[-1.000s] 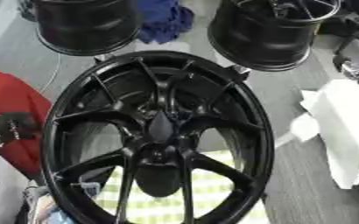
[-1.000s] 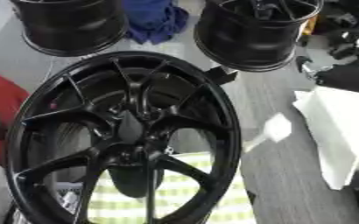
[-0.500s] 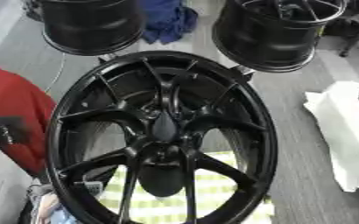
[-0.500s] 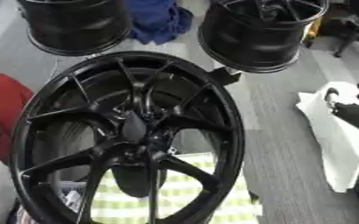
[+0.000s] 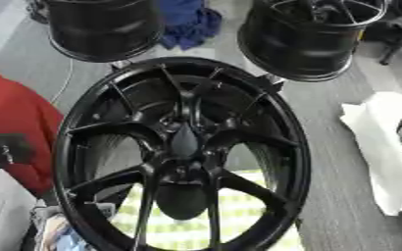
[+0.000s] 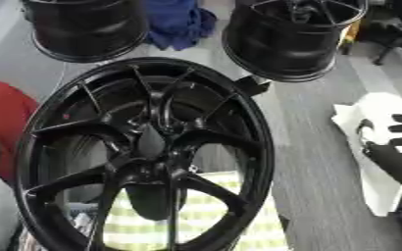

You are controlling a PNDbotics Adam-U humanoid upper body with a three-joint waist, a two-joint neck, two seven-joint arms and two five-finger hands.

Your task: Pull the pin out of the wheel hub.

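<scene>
Standing tilted, black spoked wheel [image 5: 183,157] over yellow checked cloth [image 6: 196,215] on grey floor [image 5: 341,196]; right hand [image 6: 393,152] far right, fingers spread above white sheet [image 5: 380,147]; left hand [image 5: 3,149], grip unclear.

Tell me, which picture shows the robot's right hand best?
The right eye view: the right hand shows there with its black fingers spread above the white sheet, right of the wheel. The left eye view catches only a dark sliver of it at the right edge.
</scene>
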